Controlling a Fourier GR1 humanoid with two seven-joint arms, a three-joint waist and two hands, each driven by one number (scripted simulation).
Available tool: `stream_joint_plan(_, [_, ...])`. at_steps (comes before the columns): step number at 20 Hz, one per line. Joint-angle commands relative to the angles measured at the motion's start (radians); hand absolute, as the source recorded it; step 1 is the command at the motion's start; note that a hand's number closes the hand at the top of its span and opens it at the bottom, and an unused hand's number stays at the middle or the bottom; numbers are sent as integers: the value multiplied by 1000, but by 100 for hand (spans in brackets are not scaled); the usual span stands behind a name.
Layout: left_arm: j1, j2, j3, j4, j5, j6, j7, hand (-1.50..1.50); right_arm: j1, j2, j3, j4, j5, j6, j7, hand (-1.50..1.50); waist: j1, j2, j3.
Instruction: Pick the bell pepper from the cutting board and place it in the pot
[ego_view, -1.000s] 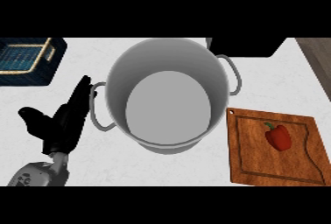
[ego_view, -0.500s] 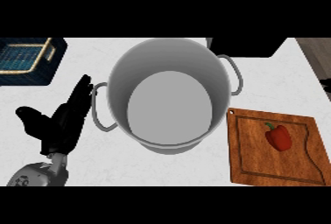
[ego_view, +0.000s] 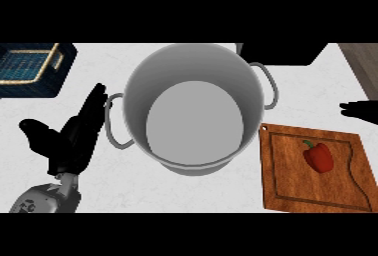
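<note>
From the head view, the red bell pepper (ego_view: 319, 157) lies on the wooden cutting board (ego_view: 295, 190) at the right, its long axis running up and down the view, green stem toward the far side. The grey pot (ego_view: 193, 65) stands just left of the board. The left hand (ego_view: 71, 137) rests beside the pot, fingers straight and together. The right hand (ego_view: 362, 110) shows only at the right edge; I cannot tell how its fingers are set.

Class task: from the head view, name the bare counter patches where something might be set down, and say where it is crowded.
Bare counter lies below the pot, between left hand and cutting board. Crowded: the board's pepper side, near the right hand.
</note>
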Motion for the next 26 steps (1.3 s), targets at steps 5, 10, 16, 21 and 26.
stream_joint_plan(5, [52, -18, 44, 8, -35, -59, -24, 0, 60, 117, -44, -43, 115, 17, 50, -150, -7, -2, 0])
stream_joint_plan(10, [52, -56, 54, -25, -45, -61, -1, 0, 104, 146, -121, -136, 87, 82, 67, -150, -11, -3, -1])
stream_joint_plan(16, [39, -50, 115, 24, -50, -132, -17, 0, 149, 230, -134, -148, 184, 63, 72, -150, -9, -1, -1])
stream_joint_plan(21, [16, -118, 88, 40, -105, -99, -21, 0, 153, 286, -146, -173, 251, 75, 150, -150, -11, -2, -1])
stream_joint_plan(26, [-18, -100, 117, 21, -108, -112, 28, 0, 102, 382, -49, -82, 392, 22, 212, -150, -5, 0, 0])
